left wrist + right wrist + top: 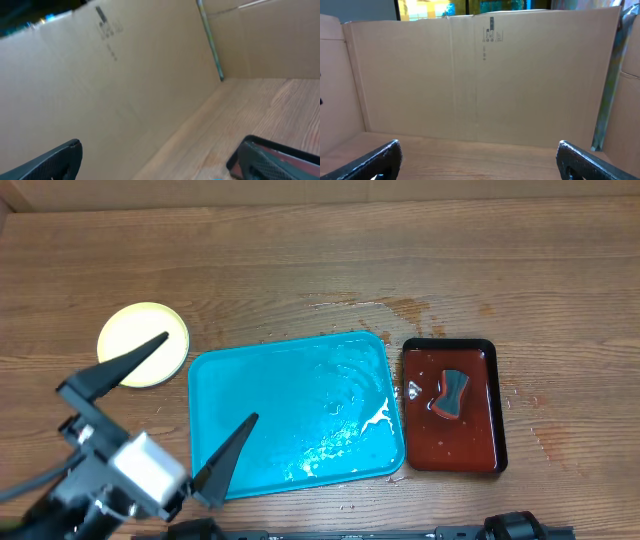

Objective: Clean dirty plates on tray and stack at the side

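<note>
A pale yellow-green plate (143,340) lies on the wooden table left of the tray; I cannot tell whether others lie under it. The turquoise tray (290,395) holds no plates, only water and white foam near its right side. My left gripper (211,376) is open and empty, raised above the tray's left edge, one finger over the plate and one over the tray. In the left wrist view the left gripper (161,142) faces the cardboard wall. My right gripper (479,145) is open and empty, facing the back wall; only part of its arm (510,528) shows at the overhead view's bottom edge.
A dark red-brown tray (487,410) with a grey sponge (452,394) stands right of the turquoise tray; its corner shows in the left wrist view (300,152). Water spots (400,310) lie on the table behind the trays. Cardboard walls (480,75) enclose the table.
</note>
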Controlling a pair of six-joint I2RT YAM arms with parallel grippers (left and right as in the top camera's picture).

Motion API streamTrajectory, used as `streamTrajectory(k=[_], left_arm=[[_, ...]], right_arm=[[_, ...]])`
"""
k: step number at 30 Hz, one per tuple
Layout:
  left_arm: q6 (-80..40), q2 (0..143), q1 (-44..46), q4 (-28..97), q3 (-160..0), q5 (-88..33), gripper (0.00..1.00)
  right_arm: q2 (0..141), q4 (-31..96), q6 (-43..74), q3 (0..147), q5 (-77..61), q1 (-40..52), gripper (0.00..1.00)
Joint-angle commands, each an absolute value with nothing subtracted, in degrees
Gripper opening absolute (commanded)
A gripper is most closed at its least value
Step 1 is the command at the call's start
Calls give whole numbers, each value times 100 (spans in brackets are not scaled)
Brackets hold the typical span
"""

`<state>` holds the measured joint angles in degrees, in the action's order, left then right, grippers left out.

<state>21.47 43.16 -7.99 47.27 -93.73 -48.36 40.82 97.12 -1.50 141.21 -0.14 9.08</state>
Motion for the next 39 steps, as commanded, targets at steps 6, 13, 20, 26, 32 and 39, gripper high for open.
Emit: streamTrajectory(k=[6,13,20,26,32,39], left_arm=[[650,3109,-510,3100,-7752,-3225,100],[141,1997,-510,1441,-5481,-3002,100],[-1339,1164,-510,259,-3592,-2244,100],[-3155,589,-510,167,-2456,-1131,100],[-3505,58,-510,-99,-1603,-882,100],[-3540,21,-510,-270,-1168,-707,100]], right_arm=[[4182,9703,-126,14108,-10,893,100],[4182,9703,-126,14108,-10,893,100],[4182,9706,-126,14108,-10,893,100],[4182,9703,-126,14108,-10,893,100],[4182,9706,-126,14108,-10,893,100],[4182,9703,-126,14108,-10,893,100]])
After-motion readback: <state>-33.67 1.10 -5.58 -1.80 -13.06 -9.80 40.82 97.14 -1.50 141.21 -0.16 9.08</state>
